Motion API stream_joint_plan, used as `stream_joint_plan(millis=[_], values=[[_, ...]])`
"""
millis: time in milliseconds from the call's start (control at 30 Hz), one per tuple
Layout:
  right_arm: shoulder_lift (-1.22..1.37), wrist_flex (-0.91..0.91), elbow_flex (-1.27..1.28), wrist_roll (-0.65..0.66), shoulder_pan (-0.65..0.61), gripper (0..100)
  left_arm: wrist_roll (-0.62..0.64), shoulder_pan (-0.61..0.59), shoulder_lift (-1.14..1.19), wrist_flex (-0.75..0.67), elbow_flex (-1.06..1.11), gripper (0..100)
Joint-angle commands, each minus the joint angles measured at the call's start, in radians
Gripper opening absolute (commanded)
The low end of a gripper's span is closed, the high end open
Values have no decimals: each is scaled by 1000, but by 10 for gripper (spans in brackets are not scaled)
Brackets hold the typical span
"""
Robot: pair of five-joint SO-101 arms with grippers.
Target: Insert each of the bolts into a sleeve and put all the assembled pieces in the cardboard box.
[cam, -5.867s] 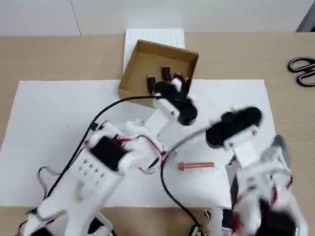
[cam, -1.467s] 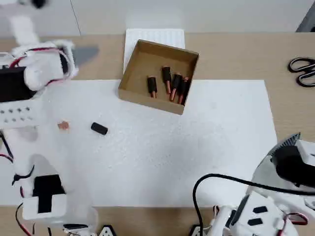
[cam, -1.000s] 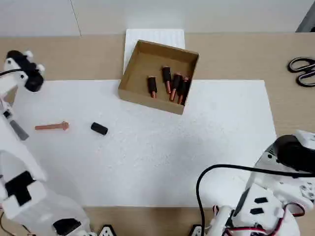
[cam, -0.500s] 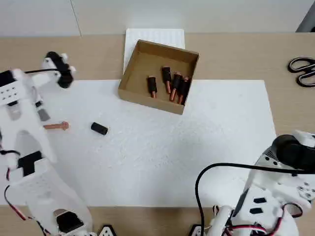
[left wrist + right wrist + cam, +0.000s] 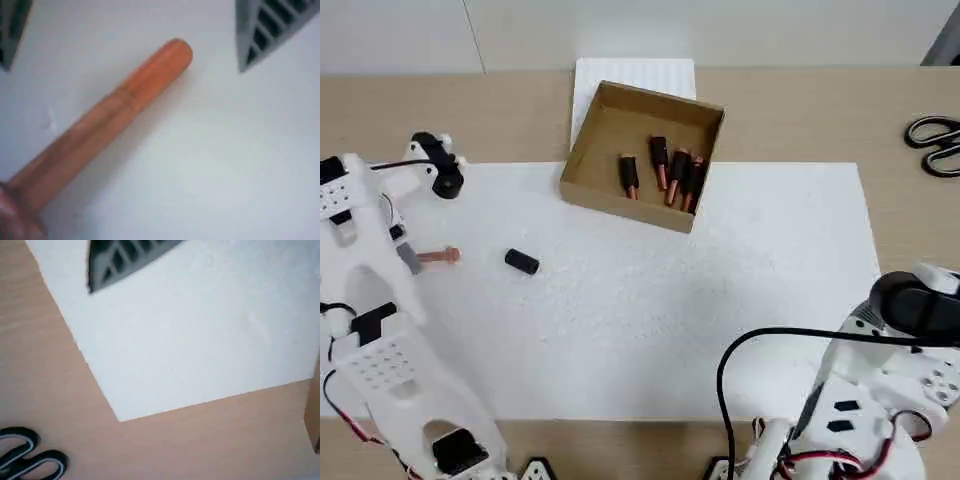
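Left pincer [image 5: 127, 57] spread open, bolt [image 5: 115, 115] lying between its fingers [image 5: 260, 35], touching neither; black sleeve [image 5: 521, 262] near, past bolt head; right pincer [image 5: 125, 260]: cannot tell

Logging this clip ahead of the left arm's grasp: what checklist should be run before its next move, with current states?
1. Bolt lying free on the mat: ok.
2. Left gripper open, a finger on either side of the bolt: ok.
3. Left gripper low enough to close on the bolt: cannot tell.
4. Sleeve free, apart from the bolt: ok.
5. Box has room beside the four pieces: ok.
6. Right arm away from the bolt: ok.
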Motion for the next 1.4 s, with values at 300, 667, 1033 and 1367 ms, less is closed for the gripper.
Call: stream_joint_plan(millis=[300,667,1033,1367], values=[[7,4,-2,12,2,296,-848,11,-3,61,-5,279],[-33,31,0,12,-1,296,-937,14,71,48,-22,279],[-173,111,29,83,-2,296,-1060,69,138,229,-186,279],[-257,120,86,83,2,296,-1010,81,126,293,-272,279]])
